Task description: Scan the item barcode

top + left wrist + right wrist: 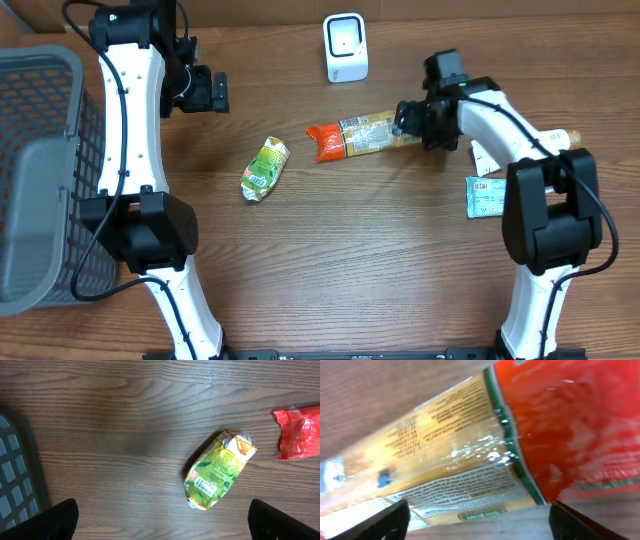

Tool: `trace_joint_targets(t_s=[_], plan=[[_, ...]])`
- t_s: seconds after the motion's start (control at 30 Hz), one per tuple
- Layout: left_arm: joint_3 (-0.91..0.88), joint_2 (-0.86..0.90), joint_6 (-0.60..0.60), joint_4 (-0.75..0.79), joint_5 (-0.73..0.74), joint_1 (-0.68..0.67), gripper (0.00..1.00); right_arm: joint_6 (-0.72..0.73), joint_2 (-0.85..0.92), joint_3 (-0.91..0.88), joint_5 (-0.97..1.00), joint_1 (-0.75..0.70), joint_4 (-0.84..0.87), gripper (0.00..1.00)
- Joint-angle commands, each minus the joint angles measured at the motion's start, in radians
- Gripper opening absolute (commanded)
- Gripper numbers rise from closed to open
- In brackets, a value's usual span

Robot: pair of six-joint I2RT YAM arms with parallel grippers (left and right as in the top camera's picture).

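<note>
While left pincer and right pincer apart, wood-grain table with grey basket.

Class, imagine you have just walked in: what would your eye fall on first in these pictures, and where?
The long orange-and-gold packet lying in the middle of the table, with the right gripper at its gold end, jaws open. Next, the crumpled green pouch to its left, and the white scanner standing at the far side.

Packet: orange-red end, golden-yellow body, green band. Pouch: green and yellow. Scanner: white. Basket: grey mesh. Desk: brown woodgrain.
</note>
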Motion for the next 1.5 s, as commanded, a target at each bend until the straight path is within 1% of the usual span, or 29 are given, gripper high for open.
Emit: trace_joint_targets(t_s=[0.0, 0.13, 0.23, 0.33, 0.43, 0.5, 0.57, 0.67, 0.8, 0.93, 1.03, 1.1, 1.17, 1.27, 1.3, 1.37, 1.47], plan=[[-0.003, 0.008, 0.019, 0.002, -0.003, -0.002, 1.00, 0.122, 0.016, 0.020, -0.136, -0.005, 0.012, 0.86], [-0.003, 0.008, 0.019, 0.001, -0.003, -0.002, 0.99, 0.338, 0.016, 0.019, -0.235, 0.008, 0.013, 0.87], [-0.003, 0.008, 0.019, 0.001, -0.003, -0.002, 0.99, 0.489, 0.016, 0.019, -0.224, 0.042, 0.024, 0.94], [-0.003, 0.008, 0.019, 0.001, -0.003, -0.002, 1.00, 0.650, 0.016, 0.018, -0.093, 0.090, 0.029, 1.00], [-0.003, 0.008, 0.019, 0.001, -0.003, -0.002, 1.00, 0.829, 0.016, 0.018, 0.086, 0.149, 0.031, 1.00], [-0.003, 0.008, 0.019, 0.001, -0.003, -0.002, 1.00, 0.891, 0.016, 0.017, 0.170, 0.181, 0.042, 1.00], [-0.003, 0.008, 0.019, 0.001, -0.003, -0.002, 1.00, 0.919, 0.016, 0.006, 0.241, 0.214, 0.080, 1.00], [-0.003, 0.008, 0.019, 0.001, -0.003, -0.002, 1.00, 0.921, 0.019, -0.024, 0.304, 0.258, 0.159, 1.00], [-0.003, 0.008, 0.019, 0.001, -0.003, -0.002, 1.00, 0.920, 0.039, -0.042, 0.333, 0.289, 0.180, 0.95], [-0.003, 0.008, 0.019, 0.002, -0.003, -0.002, 1.00, 0.881, 0.074, -0.045, 0.333, 0.297, 0.167, 0.92], [-0.003, 0.008, 0.019, 0.001, -0.003, -0.002, 1.00, 0.790, 0.092, -0.045, 0.293, 0.297, 0.164, 0.89], [-0.003, 0.008, 0.019, 0.001, -0.003, -0.002, 1.00, 0.651, 0.092, -0.044, 0.209, 0.296, 0.164, 0.89], [-0.003, 0.008, 0.019, 0.001, -0.003, -0.002, 1.00, 0.512, 0.089, -0.037, 0.130, 0.295, 0.163, 0.91], [-0.003, 0.008, 0.019, 0.001, -0.003, -0.002, 1.00, 0.311, 0.087, -0.005, 0.036, 0.280, 0.070, 0.91], [-0.003, 0.008, 0.019, 0.001, -0.003, -0.002, 0.99, 0.268, 0.087, 0.014, 0.031, 0.271, 0.002, 0.91], [-0.003, 0.008, 0.019, 0.002, -0.003, -0.002, 1.00, 0.196, 0.087, 0.038, 0.031, 0.255, -0.080, 0.91], [-0.003, 0.008, 0.019, 0.001, -0.003, -0.002, 1.00, 0.081, 0.087, 0.050, 0.037, 0.225, -0.158, 0.92]])
